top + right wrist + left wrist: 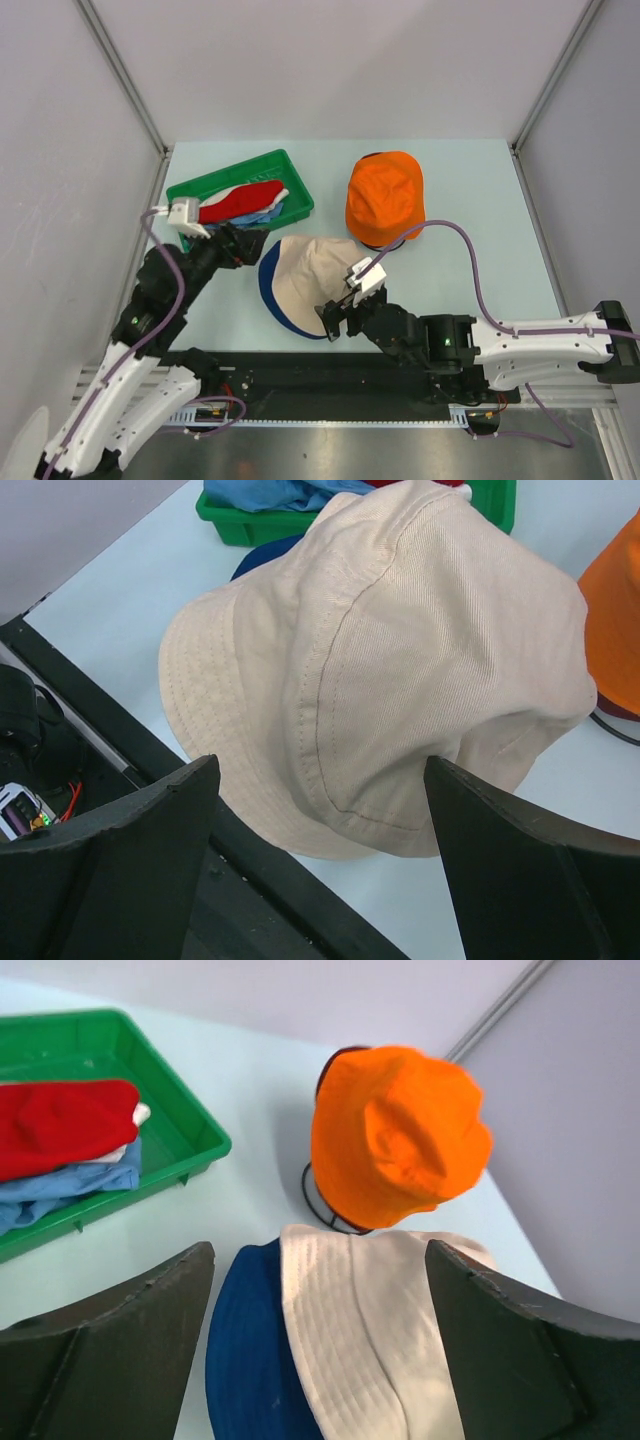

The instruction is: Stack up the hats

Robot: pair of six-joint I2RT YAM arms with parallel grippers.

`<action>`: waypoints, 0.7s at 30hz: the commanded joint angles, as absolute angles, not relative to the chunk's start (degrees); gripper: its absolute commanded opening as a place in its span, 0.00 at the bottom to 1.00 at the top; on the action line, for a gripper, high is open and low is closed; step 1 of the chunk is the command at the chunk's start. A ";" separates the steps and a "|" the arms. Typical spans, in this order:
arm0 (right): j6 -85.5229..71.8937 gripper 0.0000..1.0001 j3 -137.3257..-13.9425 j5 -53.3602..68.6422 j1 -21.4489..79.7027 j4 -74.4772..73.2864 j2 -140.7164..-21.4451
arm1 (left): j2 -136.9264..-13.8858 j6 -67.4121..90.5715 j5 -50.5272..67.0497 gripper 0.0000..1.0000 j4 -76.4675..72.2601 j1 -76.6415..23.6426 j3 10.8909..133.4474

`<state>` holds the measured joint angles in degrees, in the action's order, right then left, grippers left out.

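Right jaws and left jaws both spread wide, beige hat (pixel 400 660) over mostly hidden navy hat (pixel 245 1360).

I find no writing, label, brand, number or sign that I can read in any of my views: not on the beige fabric bucket hat (pixel 400 650) in front of my right pincer, not on the orange fabric bucket hat (pixel 400 1135), and not on the green plastic tray (pixel 180 1110).
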<state>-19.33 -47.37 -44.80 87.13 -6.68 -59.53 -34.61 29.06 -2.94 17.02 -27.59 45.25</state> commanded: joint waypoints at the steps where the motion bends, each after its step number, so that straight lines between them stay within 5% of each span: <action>1: -20.30 0.89 -51.06 -48.16 87.27 -6.41 -59.41 | -29.28 30.22 2.32 0.87 24.60 -27.25 45.11; 6: -19.25 0.89 -51.86 -48.95 87.36 -6.51 -57.92 | -24.71 41.73 17.65 0.80 18.21 -27.33 33.69; 16: -18.54 0.89 -52.12 -50.36 87.54 -7.29 -55.02 | -19.60 47.98 19.24 0.78 19.69 -27.33 28.75; 21: -18.63 0.89 -52.47 -50.63 87.45 -8.00 -55.72 | -18.29 51.24 21.71 0.67 15.74 -27.25 25.58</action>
<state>-18.39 -49.54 -47.88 87.31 -8.58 -55.92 -19.42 47.18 18.41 19.84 -27.55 28.27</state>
